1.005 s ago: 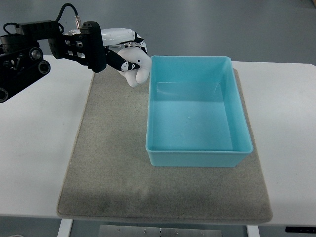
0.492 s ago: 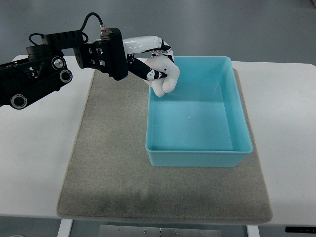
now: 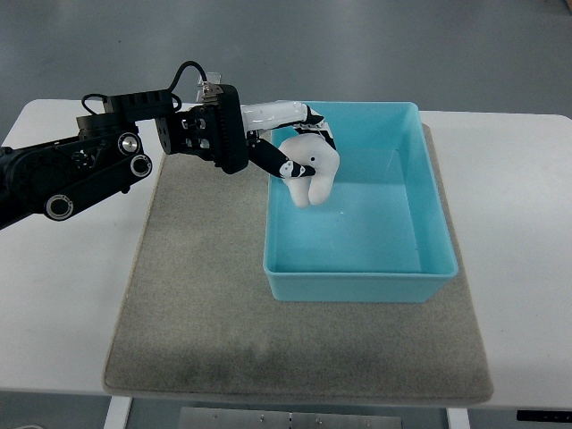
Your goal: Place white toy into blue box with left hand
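A white tabletop (image 3: 518, 206) carries a grey mat (image 3: 197, 304), and on the mat sits the blue box (image 3: 362, 277), open-topped. The left arm reaches in from the left edge, its robot hand (image 3: 290, 147) over the box's upper-left corner. The fingers (image 3: 279, 164) are clasped around the white toy (image 3: 313, 179), held above the box's interior.

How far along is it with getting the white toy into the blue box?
Done: the white toy is picked up and carried over the blue box. In hand: the left robot hand grips it above the box's far-left corner. Left: lower and release it.
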